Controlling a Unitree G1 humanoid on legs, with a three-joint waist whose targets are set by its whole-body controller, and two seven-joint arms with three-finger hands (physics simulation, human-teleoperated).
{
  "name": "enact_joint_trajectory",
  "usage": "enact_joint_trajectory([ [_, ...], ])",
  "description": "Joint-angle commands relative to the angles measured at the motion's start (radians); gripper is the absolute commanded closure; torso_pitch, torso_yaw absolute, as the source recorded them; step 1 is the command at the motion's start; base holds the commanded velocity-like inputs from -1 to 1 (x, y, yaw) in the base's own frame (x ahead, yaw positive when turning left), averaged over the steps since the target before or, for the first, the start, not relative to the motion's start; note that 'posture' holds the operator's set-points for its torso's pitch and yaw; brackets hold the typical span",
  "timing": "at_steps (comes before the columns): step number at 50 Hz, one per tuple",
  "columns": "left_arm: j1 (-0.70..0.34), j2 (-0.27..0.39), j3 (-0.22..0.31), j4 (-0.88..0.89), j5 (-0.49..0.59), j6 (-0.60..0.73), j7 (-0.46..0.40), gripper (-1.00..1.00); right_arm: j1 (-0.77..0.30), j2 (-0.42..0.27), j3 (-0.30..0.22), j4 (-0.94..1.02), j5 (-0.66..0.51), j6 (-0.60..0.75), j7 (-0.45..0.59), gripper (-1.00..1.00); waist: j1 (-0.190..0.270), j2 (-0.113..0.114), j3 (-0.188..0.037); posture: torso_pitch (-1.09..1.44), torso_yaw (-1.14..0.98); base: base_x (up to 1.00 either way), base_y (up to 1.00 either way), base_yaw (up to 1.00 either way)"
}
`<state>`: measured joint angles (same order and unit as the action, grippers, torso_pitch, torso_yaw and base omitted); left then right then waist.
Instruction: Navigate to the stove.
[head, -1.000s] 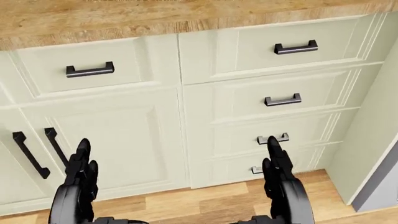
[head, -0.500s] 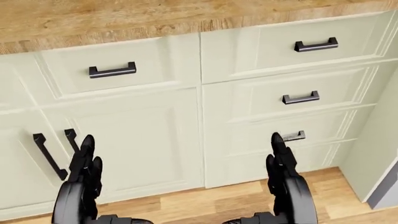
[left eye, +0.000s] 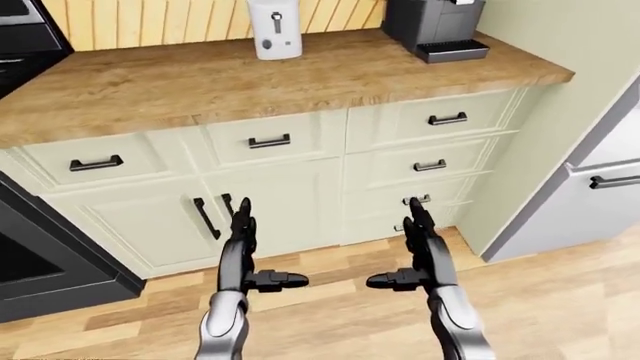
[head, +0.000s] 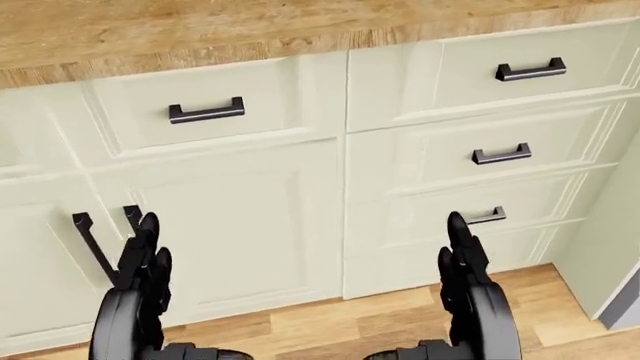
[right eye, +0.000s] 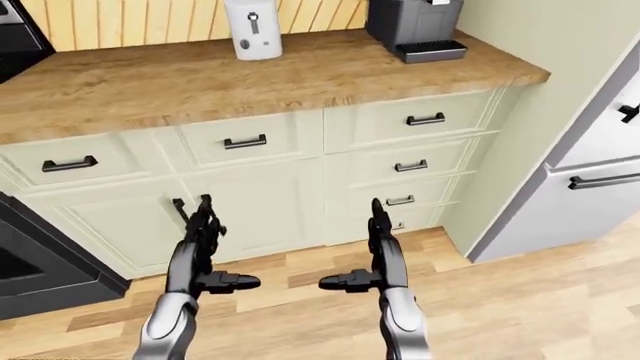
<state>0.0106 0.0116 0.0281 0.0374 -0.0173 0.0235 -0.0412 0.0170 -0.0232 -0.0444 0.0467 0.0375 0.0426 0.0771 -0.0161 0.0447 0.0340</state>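
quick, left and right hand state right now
left hand: open, holding nothing
right hand: open, holding nothing

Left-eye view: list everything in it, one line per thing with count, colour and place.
Countertop: one, light wood, across the top.
Toaster: one, white, top centre on the countertop.
Coffee machine: one, dark grey, top right on the countertop.
Cabinets: one run, cream with black handles, under the countertop.
Stove: one, black, left edge.
Fridge: one, grey, right edge.
Floor: wood planks, bottom.
Left hand: one, black, open, lower left of centre.
Right hand: one, black, open, lower right of centre.
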Motion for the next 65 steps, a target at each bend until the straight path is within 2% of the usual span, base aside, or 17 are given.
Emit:
enact_joint_trajectory([
  [1, -0.013, 0.007, 0.010, -0.033, -0.002, -0.025, 0.004, -1.00, -0.015, 0.004, 0.009, -0.038, 0.003, -0.027, 0.005, -1.00, 0.003, 0.017, -0.019, 0.00, 0.00, 0.00, 0.23, 0.00],
  [2, -0.013, 0.007, 0.010, -0.033, -0.002, -0.025, 0.004, -1.00, -0.012, 0.005, 0.010, -0.046, 0.004, -0.021, 0.004, -1.00, 0.007, 0.064, -0.033, 0.00, 0.00, 0.00, 0.24, 0.00],
  [3, -0.013, 0.007, 0.010, -0.033, -0.002, -0.025, 0.004, -1.00, -0.016, 0.004, 0.009, -0.037, 0.004, -0.027, 0.004, -1.00, 0.015, 0.017, -0.025, 0.00, 0.00, 0.00, 0.23, 0.00],
  [14, -0.013, 0.007, 0.010, -0.033, -0.002, -0.025, 0.004, -1.00, -0.018, 0.003, 0.011, -0.034, -0.002, -0.024, 0.002, -1.00, 0.015, -0.062, -0.015, 0.00, 0.00, 0.00, 0.20, 0.00],
  [18, -0.013, 0.007, 0.010, -0.033, -0.002, -0.025, 0.004, -1.00, -0.017, 0.003, 0.012, -0.034, -0.006, -0.023, 0.002, -1.00, 0.013, -0.127, -0.022, 0.00, 0.00, 0.00, 0.15, 0.00],
  [19, -0.013, 0.007, 0.010, -0.033, -0.002, -0.025, 0.004, -1.00, -0.018, 0.004, 0.012, -0.033, -0.007, -0.024, 0.001, -1.00, 0.003, -0.084, -0.020, 0.00, 0.00, 0.00, 0.15, 0.00],
  [22, -0.013, 0.007, 0.010, -0.033, -0.002, -0.025, 0.004, -1.00, -0.017, 0.004, 0.012, -0.038, -0.006, -0.019, 0.002, -1.00, 0.006, -0.098, -0.026, 0.00, 0.00, 0.00, 0.15, 0.00],
  [27, -0.013, 0.007, 0.010, -0.033, -0.002, -0.025, 0.004, -1.00, -0.018, 0.004, 0.009, -0.030, 0.000, -0.028, 0.003, -1.00, 0.009, -0.050, -0.012, 0.00, 0.00, 0.00, 0.14, 0.00],
  [31, -0.013, 0.007, 0.010, -0.033, -0.002, -0.025, 0.004, -1.00, -0.015, 0.004, 0.011, -0.040, 0.001, -0.024, 0.004, -1.00, 0.010, 0.053, -0.029, 0.00, 0.00, 0.00, 0.14, 0.00],
  [43, -0.013, 0.007, 0.010, -0.033, -0.002, -0.025, 0.004, -1.00, -0.014, 0.005, 0.011, -0.048, 0.003, -0.018, 0.003, -1.00, 0.017, -0.068, -0.014, 0.00, 0.00, 0.00, 0.14, 0.00],
  [46, -0.013, 0.007, 0.010, -0.033, -0.002, -0.025, 0.004, -1.00, -0.014, 0.004, 0.012, -0.046, 0.002, -0.019, 0.004, -1.00, 0.012, -0.146, -0.033, 0.00, 0.00, 0.00, 0.15, 0.00],
  [47, -0.013, 0.007, 0.010, -0.033, -0.002, -0.025, 0.004, -1.00, -0.014, 0.004, 0.012, -0.045, 0.001, -0.020, 0.004, -1.00, -0.001, -0.089, -0.015, 0.00, 0.00, 0.00, 0.14, 0.00],
  [48, -0.013, 0.007, 0.010, -0.033, -0.002, -0.025, 0.004, -1.00, -0.013, 0.004, 0.012, -0.045, 0.001, -0.020, 0.004, -1.00, 0.008, -0.107, -0.019, 0.00, 0.00, 0.00, 0.15, 0.00],
  [52, -0.013, 0.007, 0.010, -0.033, -0.002, -0.025, 0.004, -1.00, -0.015, 0.004, 0.011, -0.040, -0.001, -0.024, 0.004, -1.00, 0.008, -0.089, -0.024, 0.00, 0.00, 0.00, 0.15, 0.00],
  [56, -0.013, 0.007, 0.010, -0.033, -0.002, -0.025, 0.004, -1.00, -0.015, 0.004, 0.012, -0.043, -0.003, -0.019, 0.002, -1.00, 0.008, -0.040, -0.011, 0.00, 0.00, 0.00, 0.15, 0.00],
  [59, -0.013, 0.007, 0.010, -0.033, -0.002, -0.025, 0.004, -1.00, -0.014, 0.004, 0.013, -0.043, -0.006, -0.018, 0.002, -1.00, 0.007, 0.040, -0.023, 0.00, 0.00, 0.00, 0.15, 0.00],
  [65, -0.013, 0.007, 0.010, -0.033, -0.002, -0.025, 0.004, -1.00, -0.017, 0.004, 0.012, -0.038, -0.005, -0.019, 0.002, -1.00, 0.016, -0.003, -0.019, 0.00, 0.00, 0.00, 0.15, 0.00],
])
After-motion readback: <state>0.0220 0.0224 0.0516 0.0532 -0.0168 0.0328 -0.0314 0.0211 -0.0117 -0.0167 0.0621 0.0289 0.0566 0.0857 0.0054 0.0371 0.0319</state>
